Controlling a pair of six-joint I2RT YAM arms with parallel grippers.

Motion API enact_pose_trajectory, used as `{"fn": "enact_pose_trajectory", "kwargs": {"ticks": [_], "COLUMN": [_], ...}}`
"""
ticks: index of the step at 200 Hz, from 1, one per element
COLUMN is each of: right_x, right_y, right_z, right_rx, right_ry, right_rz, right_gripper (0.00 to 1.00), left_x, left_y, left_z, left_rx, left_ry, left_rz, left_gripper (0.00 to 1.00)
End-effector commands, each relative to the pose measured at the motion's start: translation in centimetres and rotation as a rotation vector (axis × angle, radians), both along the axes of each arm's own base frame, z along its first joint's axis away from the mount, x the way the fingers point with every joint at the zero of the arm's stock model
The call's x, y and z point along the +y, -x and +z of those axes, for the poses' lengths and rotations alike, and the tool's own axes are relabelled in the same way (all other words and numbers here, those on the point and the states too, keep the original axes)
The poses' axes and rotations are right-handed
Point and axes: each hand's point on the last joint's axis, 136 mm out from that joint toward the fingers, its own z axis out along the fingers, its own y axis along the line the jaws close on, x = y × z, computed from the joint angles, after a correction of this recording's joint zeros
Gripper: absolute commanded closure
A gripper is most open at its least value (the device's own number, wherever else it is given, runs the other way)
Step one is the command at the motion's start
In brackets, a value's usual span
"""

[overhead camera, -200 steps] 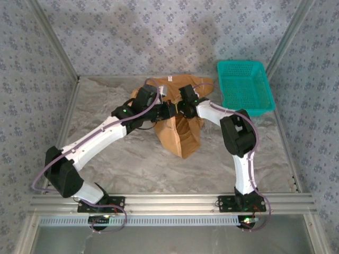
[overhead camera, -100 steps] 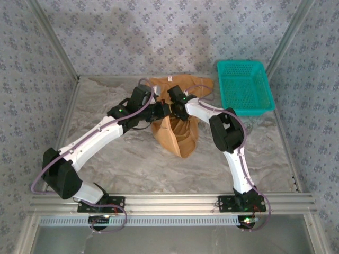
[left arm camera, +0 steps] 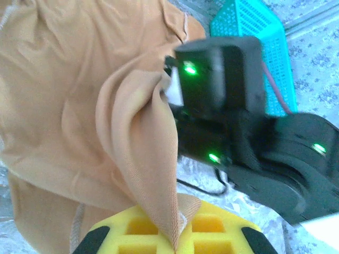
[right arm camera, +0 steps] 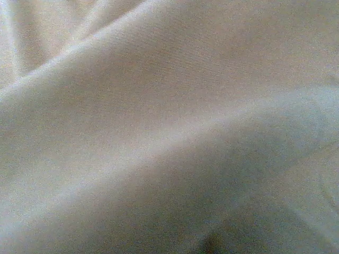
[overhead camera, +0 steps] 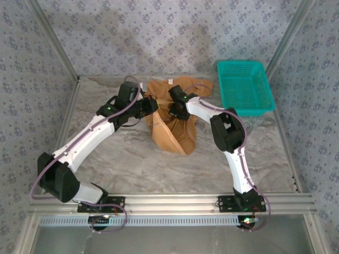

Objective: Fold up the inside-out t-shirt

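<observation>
The inside-out t-shirt (overhead camera: 172,129) is seen bunched in a crumpled heap at the far middle of the table (overhead camera: 122,153), just left of the teal basket (overhead camera: 244,87), and its sleeves and neckline cannot be told apart. The left gripper (left arm camera: 173,242) is cut off by the bottom edge of the left wrist view, but a raised ridge of cloth is pinched between its closed yellow pads (left arm camera: 209,225). That ridge is drawn taut up to the right gripper (overhead camera: 172,110), whose fingers are closed on the cloth; their tips are largely covered by the fabric. In the right wrist view the cloth is pressed close to the lens and blurred, so only a faint weave, and no seam or tag, can be made out.
</observation>
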Motion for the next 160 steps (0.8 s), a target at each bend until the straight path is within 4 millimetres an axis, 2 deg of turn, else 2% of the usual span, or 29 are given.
{"fn": "enact_pose_trajectory", "kwargs": {"ticks": [1, 36, 53, 79, 99, 113, 127, 136, 160], "right_x": [0.3, 0.4, 0.1, -1.1, -3.5, -5.0, -5.7, -5.8, -6.9], "right_y": [2.0, 6.0, 8.1, 11.4, 12.7, 12.8, 12.5, 12.3, 12.1], "right_z": [8.0, 18.1, 23.2, 30.0, 33.3, 34.0, 32.8, 31.0, 24.1], "right_rx": [-0.099, -0.286, -0.393, -0.515, -0.59, -0.613, -0.594, -0.559, -0.429], "right_ry": [-0.048, -0.225, -0.32, -0.439, -0.469, -0.482, -0.471, -0.464, -0.384], "right_rz": [0.186, 0.332, 0.407, 0.476, 0.454, 0.424, 0.414, 0.411, 0.391], "right_gripper": [1.0, 1.0, 1.0, 1.0, 1.0, 1.0, 1.0, 1.0, 1.0], "left_x": [1.2, 5.5, 7.9, 11.5, 13.7, 14.5, 14.9, 15.2, 16.4], "left_y": [-3.0, -9.2, -11.2, -11.8, -10.5, -9.2, -7.6, -6.5, -3.2], "left_z": [-1.0, -6.4, -9.6, -13.6, -15.8, -16.7, -17.4, -17.7, -17.7], "left_rx": [-0.001, 0.118, 0.188, 0.275, 0.323, 0.339, 0.354, 0.363, 0.349], "left_ry": [-0.013, -0.031, -0.043, -0.077, -0.106, -0.105, -0.108, -0.111, -0.152], "left_rz": [0.028, 0.131, 0.178, 0.244, 0.287, 0.309, 0.33, 0.35, 0.409], "left_gripper": [1.0, 1.0, 1.0, 1.0, 1.0, 1.0, 1.0, 1.0, 1.0]}}
